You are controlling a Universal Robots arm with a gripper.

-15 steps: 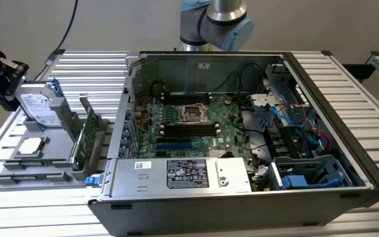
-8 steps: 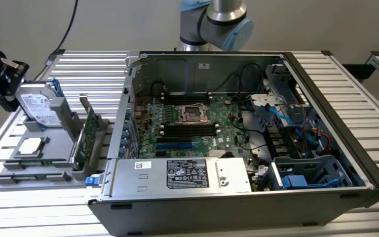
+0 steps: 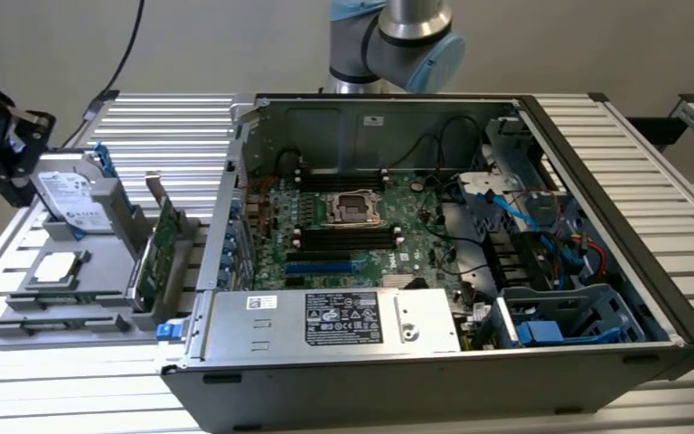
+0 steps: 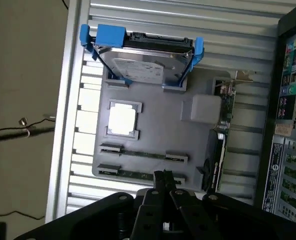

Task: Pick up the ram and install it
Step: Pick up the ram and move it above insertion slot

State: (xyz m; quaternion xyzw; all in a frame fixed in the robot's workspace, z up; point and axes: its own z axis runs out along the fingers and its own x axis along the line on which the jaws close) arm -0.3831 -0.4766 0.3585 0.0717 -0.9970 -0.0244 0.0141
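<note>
Two thin dark-green ram sticks lie in slots of a grey holder tray (image 4: pixel 153 135): one ram (image 4: pixel 143 154) and a second ram (image 4: pixel 135 174) beside it. In the exterior view the ram (image 3: pixel 64 303) rests at the tray's near end. My gripper (image 4: pixel 163 176) hovers above the tray, its fingers shut together with nothing between them, their tips over the nearer ram stick. In the exterior view the gripper (image 3: pixel 15 176) hangs at the far left, above the tray's near end. The open computer case (image 3: pixel 444 362) shows black motherboard slots (image 3: pixel 347 240).
On the tray also stand a silver hard drive (image 4: pixel 140 62) with blue rails, a square processor (image 4: pixel 123 119) and an upright green card (image 3: pixel 154 253) with a metal bracket. The case's walls and power supply (image 3: pixel 335 318) rise to the exterior view's right of the tray.
</note>
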